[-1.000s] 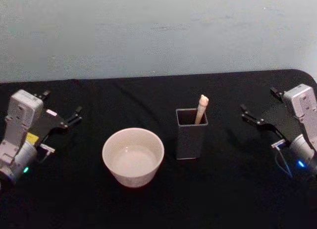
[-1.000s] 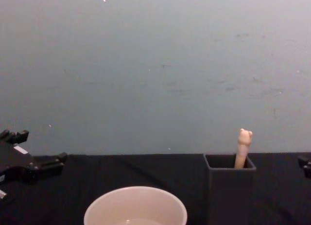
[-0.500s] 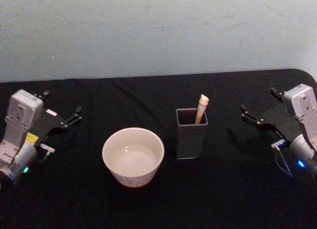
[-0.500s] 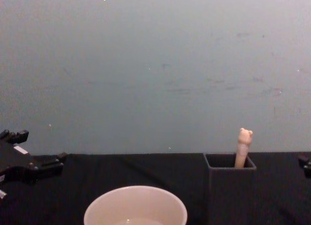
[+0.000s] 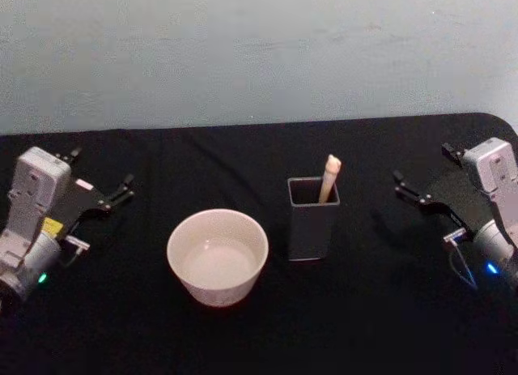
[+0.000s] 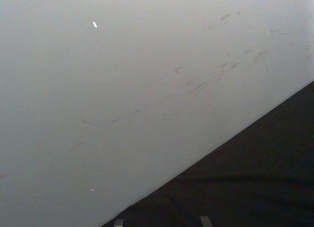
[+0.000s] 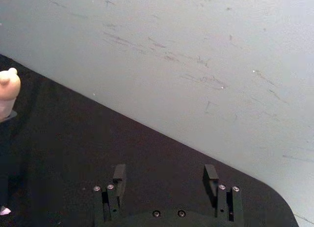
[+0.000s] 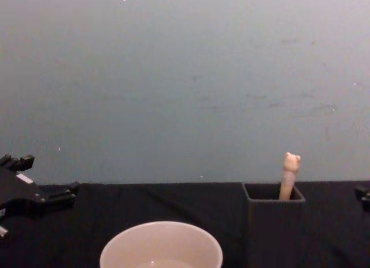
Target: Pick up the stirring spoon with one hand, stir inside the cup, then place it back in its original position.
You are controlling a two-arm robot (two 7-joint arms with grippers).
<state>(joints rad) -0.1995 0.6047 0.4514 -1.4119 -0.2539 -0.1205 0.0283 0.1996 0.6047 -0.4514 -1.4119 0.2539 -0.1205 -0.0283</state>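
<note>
Stirring spoon stands in holder, well apart from right end effector.

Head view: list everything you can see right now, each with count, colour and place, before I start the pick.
cup: one, cream-white, on the table near the front, to the left of the holder.
holder: one, dark grey, square, upright at the table's middle.
stirring spoon: one, beige handle sticking up out of the holder; its bowl is hidden inside.
table: one, covered in black cloth.
wall: pale blue-grey, behind the table.
left gripper: one, black, fingers apart, at the table's left edge, holding nothing.
right gripper: one, black, fingers apart, at the table's right edge, holding nothing.
</note>
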